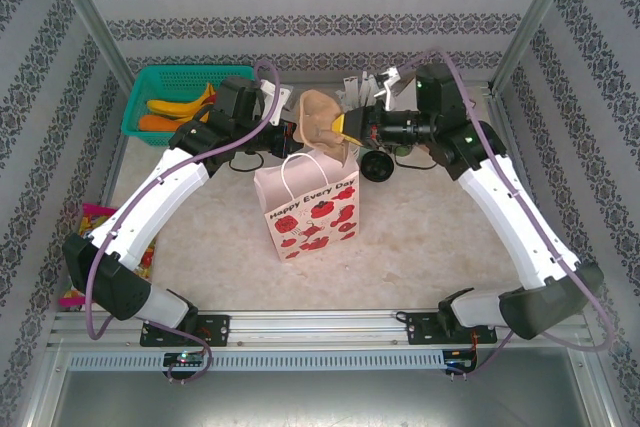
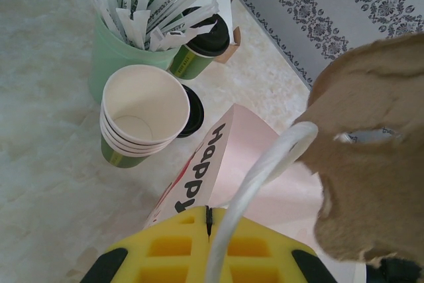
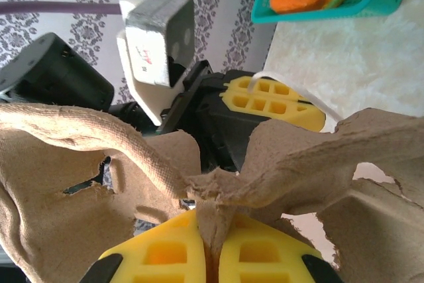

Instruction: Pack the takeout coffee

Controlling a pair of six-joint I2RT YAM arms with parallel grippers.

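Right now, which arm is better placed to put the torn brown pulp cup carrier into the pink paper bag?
Right, likely. The right gripper is shut on the brown pulp cup carrier beside the mouth of the pink paper bag; the left gripper is shut on its white rope handle.

On my screen the left arm (image 1: pixel 165 197) and right arm (image 1: pixel 512 215) match: glossy white link shells between bulky black joint housings, with a grey-purple cable (image 1: pixel 92 319) running along each. The left gripper (image 2: pixel 207 217) and right gripper (image 3: pixel 209 231) have yellow fingers moulded with square pockets (black trim at the outer corners). I also see a boxy white wrist camera housing (image 3: pixel 156 38) with a red scribble on its side.
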